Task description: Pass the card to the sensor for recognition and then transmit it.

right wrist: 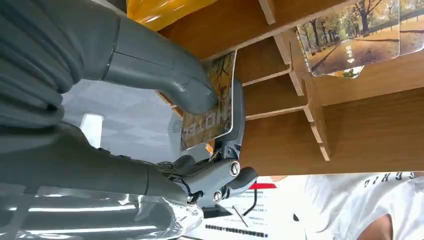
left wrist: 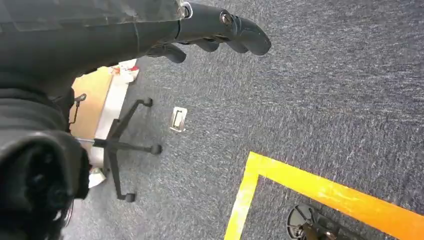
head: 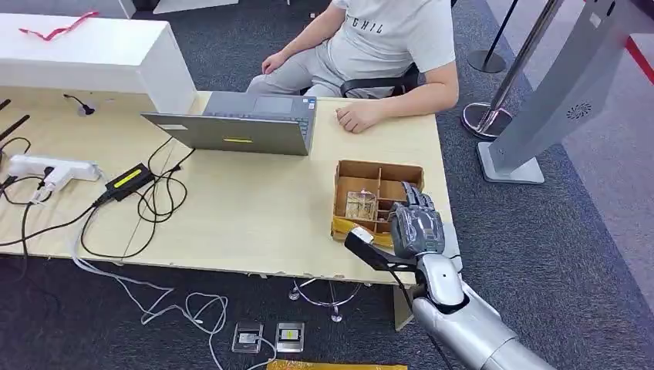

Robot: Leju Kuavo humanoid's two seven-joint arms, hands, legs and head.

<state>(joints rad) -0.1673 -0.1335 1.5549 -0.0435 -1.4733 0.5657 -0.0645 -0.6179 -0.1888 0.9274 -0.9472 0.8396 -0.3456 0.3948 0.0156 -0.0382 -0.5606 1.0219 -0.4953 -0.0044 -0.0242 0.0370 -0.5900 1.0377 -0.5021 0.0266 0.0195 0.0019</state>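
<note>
right hand [head: 416,225]: over the near right corner of the table, above the wooden box; fingers reaching forward at its right front edge. in the right wrist view the thumb [right wrist: 165,75] presses a card against a dark finger behind it, so the hand is pinching the card.
card [right wrist: 211,105]: held between thumb and finger of the right hand, at the box's edge, just in front of a compartment wall; printed tree picture with pale lettering along one end. whether it is fully out of its slot, cannot tell.
other cards [right wrist: 352,42]: a few with an autumn tree-lined path print, lying in a neighbouring compartment.
wooden box [head: 378,171]: open-topped, split into compartments by thin dividers, on the table's right end; yellow material [head: 345,229] under its near edge.
left hand [left wrist: 220,30]: hanging over the carpet, dark fingers open, nothing in them.
table [head: 254,223]: light wood, long.
laptop [head: 239,123]: grey, open, at the far side of the table, screen facing the person.
person [head: 385,46]: seated at the far side, pale t-shirt, one hand [head: 356,117] resting on the table edge near the laptop.
cables: black power brick [head: 127,179] and looped black leads left of the laptop; white power strip [head: 50,167] further left.
grey stand [head: 555,92]: tilted panel on a flat base on the carpet, right of the table, well apart from the box.
floor: dark carpet, yellow tape line [left wrist: 325,190], base of an office chair [left wrist: 122,147].
</note>
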